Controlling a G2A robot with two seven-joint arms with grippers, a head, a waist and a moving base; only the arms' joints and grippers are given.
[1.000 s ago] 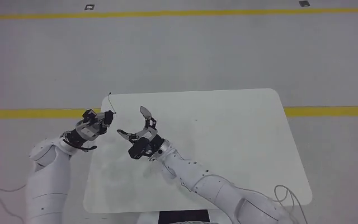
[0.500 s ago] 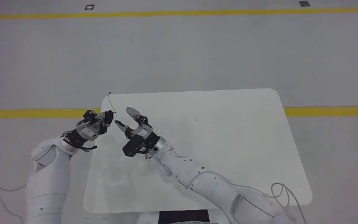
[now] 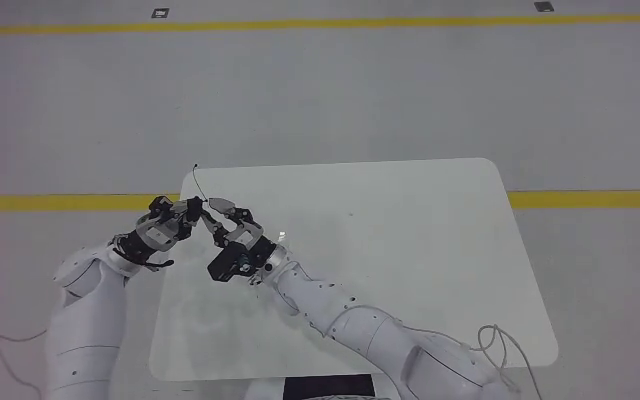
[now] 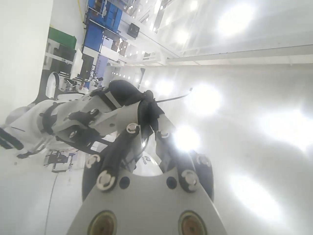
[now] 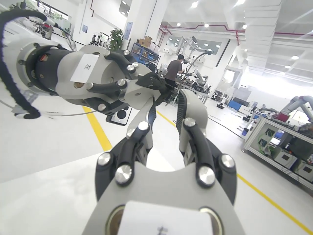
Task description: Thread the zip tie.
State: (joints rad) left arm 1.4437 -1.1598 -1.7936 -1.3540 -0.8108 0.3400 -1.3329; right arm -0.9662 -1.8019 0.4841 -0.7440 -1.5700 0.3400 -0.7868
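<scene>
A thin black zip tie (image 3: pixel 198 183) sticks up from my left gripper (image 3: pixel 195 207), which is shut on its lower end over the table's left rear corner. In the left wrist view the tie (image 4: pixel 173 97) runs out from the closed black fingertips (image 4: pixel 148 106) to a small head at its far end. My right gripper (image 3: pixel 222 215) stands open right beside the left one. In the right wrist view its two fingers (image 5: pixel 189 108) straddle the left gripper's dark tips (image 5: pixel 156 83), with a gap between them and nothing clamped.
The white table (image 3: pixel 400 250) spreads bare to the right of both grippers. Its left edge and rounded rear corner (image 3: pixel 188 180) lie just under the left gripper. A yellow floor line (image 3: pixel 570 199) runs behind the table.
My right gripper has moved left across the table, up to the left gripper's fingertips, staying open. The left arm and the zip tie have kept still.
</scene>
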